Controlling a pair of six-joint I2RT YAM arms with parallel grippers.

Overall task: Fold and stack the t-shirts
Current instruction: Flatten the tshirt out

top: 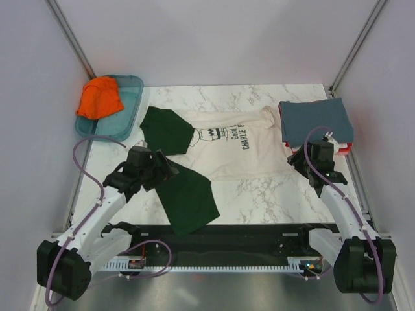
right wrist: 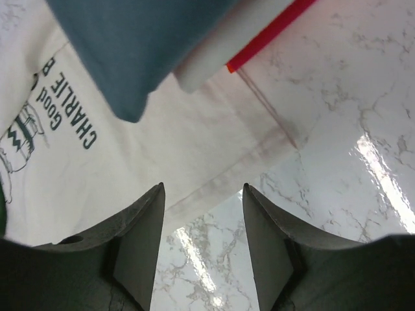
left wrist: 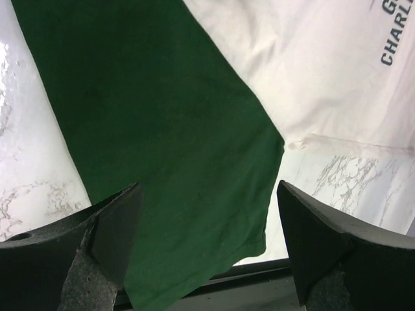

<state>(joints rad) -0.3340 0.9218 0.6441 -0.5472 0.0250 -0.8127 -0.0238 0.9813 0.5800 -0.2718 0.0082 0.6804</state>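
A cream t-shirt (top: 233, 152) with dark green sleeves and a black chest print lies flat across the middle of the table. Its near green sleeve (top: 188, 197) reaches the table's front edge. My left gripper (top: 163, 170) hovers over that sleeve (left wrist: 162, 129), and in the wrist view the left gripper (left wrist: 209, 188) is open wide with nothing between its fingers. My right gripper (top: 298, 159) is open just short of the cream shirt's hem (right wrist: 214, 184), and the right gripper (right wrist: 203, 188) has the hem's edge and bare marble in view between its fingers. An orange t-shirt (top: 99, 98) lies crumpled in the tray.
A folded stack (top: 316, 120) sits at the back right, slate-blue (right wrist: 136, 45) on top with white and red (right wrist: 272, 31) beneath, overlapping the cream shirt's edge. The teal plastic tray (top: 133, 97) stands at the back left. Grey walls enclose the marble table (top: 272, 191).
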